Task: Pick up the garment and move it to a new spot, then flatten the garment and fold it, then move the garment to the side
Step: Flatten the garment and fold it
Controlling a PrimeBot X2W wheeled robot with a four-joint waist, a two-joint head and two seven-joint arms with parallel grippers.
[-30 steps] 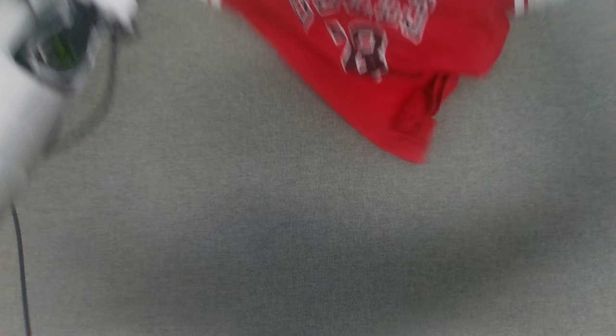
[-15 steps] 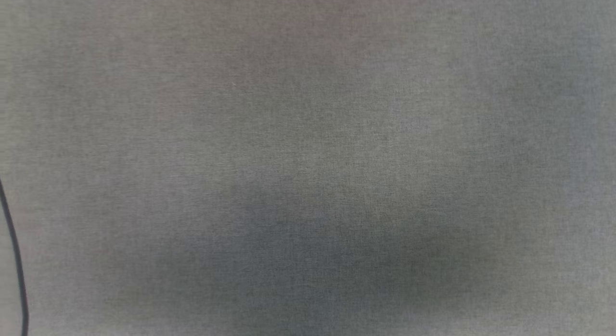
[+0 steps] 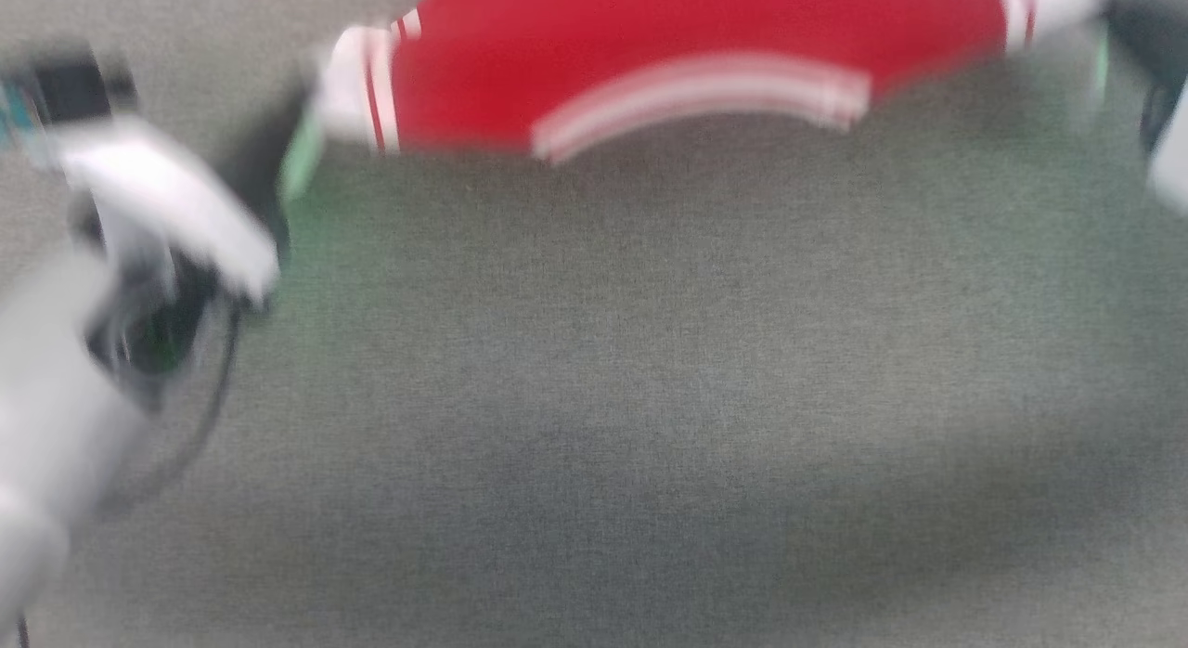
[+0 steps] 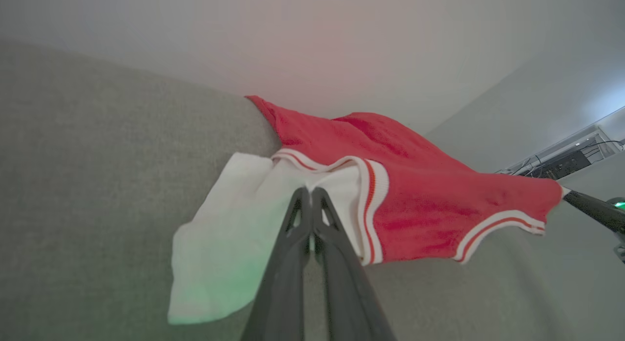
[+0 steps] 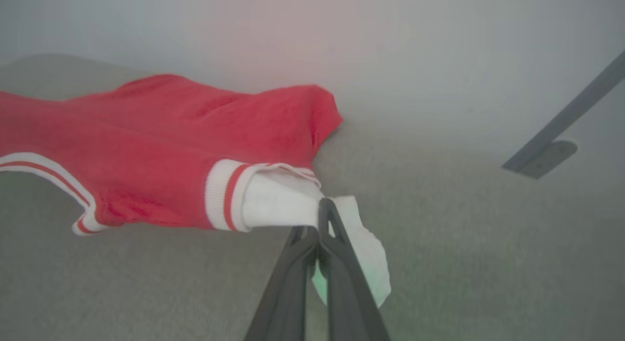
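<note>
One garment [image 4: 415, 204], red with white sleeves, is stretched sideways over the far part of the grey fabric counter [image 4: 97, 184], with a striped band on its near edge. Two claws: left claw [image 4: 311, 192] pinched tight on one white sleeve, right claw [image 5: 322, 204] pinched tight on the other. Both arms reach forward, fingers well above the counter. The head view is blurred.

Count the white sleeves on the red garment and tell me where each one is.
2. One sleeve is pinched in the shut left hand; the other sleeve is pinched in the shut right hand, the garment stretched between them.
</note>
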